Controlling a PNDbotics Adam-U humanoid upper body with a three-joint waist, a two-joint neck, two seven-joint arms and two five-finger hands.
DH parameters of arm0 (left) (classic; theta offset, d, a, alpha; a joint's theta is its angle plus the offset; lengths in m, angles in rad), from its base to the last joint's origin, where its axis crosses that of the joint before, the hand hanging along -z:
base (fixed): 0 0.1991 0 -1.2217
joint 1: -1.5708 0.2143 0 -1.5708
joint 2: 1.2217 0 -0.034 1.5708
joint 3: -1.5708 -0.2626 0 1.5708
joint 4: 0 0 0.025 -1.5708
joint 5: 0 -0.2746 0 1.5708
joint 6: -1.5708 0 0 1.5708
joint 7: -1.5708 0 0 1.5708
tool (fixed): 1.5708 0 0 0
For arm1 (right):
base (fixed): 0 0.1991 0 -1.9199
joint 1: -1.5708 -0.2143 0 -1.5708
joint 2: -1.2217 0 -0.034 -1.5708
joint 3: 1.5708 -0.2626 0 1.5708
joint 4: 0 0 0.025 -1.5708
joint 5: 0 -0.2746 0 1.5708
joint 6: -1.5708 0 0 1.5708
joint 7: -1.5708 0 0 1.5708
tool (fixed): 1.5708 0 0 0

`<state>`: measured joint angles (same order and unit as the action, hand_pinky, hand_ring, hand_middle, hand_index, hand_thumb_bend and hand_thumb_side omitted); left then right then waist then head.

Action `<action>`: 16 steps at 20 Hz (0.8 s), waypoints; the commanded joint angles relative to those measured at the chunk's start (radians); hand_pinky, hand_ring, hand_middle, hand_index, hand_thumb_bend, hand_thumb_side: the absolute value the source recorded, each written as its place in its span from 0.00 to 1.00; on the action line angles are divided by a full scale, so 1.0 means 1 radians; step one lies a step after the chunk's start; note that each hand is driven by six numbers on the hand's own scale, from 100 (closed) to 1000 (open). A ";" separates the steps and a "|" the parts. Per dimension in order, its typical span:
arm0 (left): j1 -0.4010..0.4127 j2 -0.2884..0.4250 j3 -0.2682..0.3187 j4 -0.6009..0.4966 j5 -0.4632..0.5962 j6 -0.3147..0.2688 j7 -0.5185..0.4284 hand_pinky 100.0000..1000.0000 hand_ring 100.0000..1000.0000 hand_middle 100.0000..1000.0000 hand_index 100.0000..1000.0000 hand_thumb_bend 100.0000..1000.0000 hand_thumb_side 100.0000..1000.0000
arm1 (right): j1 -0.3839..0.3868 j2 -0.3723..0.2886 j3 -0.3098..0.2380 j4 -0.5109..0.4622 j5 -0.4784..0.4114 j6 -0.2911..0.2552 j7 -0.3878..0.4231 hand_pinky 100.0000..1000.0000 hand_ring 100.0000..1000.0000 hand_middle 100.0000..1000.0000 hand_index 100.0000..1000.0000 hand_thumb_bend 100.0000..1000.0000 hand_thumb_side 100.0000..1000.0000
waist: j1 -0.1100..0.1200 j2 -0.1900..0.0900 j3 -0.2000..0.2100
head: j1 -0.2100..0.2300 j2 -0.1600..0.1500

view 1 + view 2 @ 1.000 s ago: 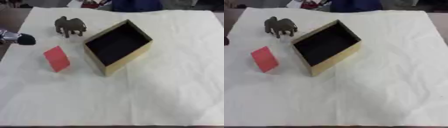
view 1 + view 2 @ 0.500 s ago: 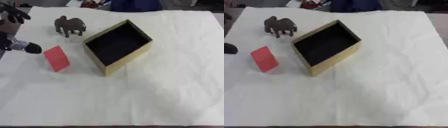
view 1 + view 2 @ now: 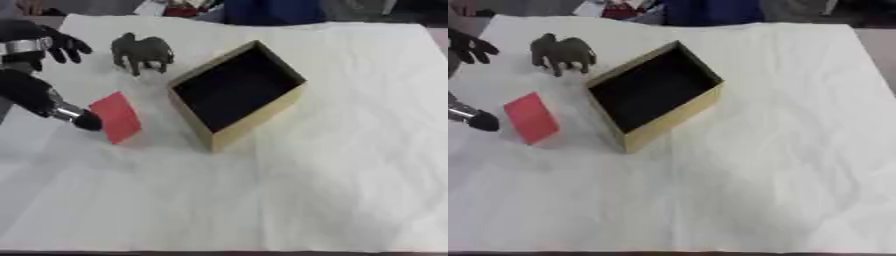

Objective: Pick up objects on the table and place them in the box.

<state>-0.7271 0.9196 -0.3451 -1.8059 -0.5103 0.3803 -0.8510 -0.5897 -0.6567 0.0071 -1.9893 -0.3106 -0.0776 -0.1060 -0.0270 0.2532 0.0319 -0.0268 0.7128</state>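
Note:
A red block point(image 3: 115, 117) stands tilted on the white cloth, left of the box. The open tan box point(image 3: 255, 123) with a dark inside sits askew near the middle. A dark grey toy elephant point(image 3: 142, 51) stands at the back left, beyond the block. My left hand point(image 3: 31, 90) comes in from the left edge and is open. Its thumb tip point(image 3: 86, 122) is above the table, still short of the block, and its fingers point(image 3: 68, 46) spread upward to the left of the elephant. Nothing is held. My right hand shows in neither view.
A white cloth point(image 3: 332, 170) covers the table, with wide bare room on the right and front. Beyond the far edge lie a blue shape point(image 3: 271, 10) and some red clutter point(image 3: 179, 8).
My left hand has come in from the left edge toward the red block, but its thumb tip has not yet reached the block. Block, elephant and box have stayed put.

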 commanded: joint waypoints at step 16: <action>-0.100 -0.096 -0.096 0.169 0.008 0.146 -0.056 0.73 0.87 0.81 0.96 0.94 0.63 | -0.007 -0.003 -0.003 -0.011 -0.004 0.012 0.003 0.91 0.83 0.69 0.91 0.00 1.00 | 0.004 -0.025 0.004 | 0.014 0.020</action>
<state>-0.8077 0.8085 -0.4467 -1.6377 -0.4955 0.4232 -0.8080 -0.5884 -0.6461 0.0127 -1.9893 -0.3108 -0.0664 -0.1018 -0.0263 0.2509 0.0361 -0.0122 0.7343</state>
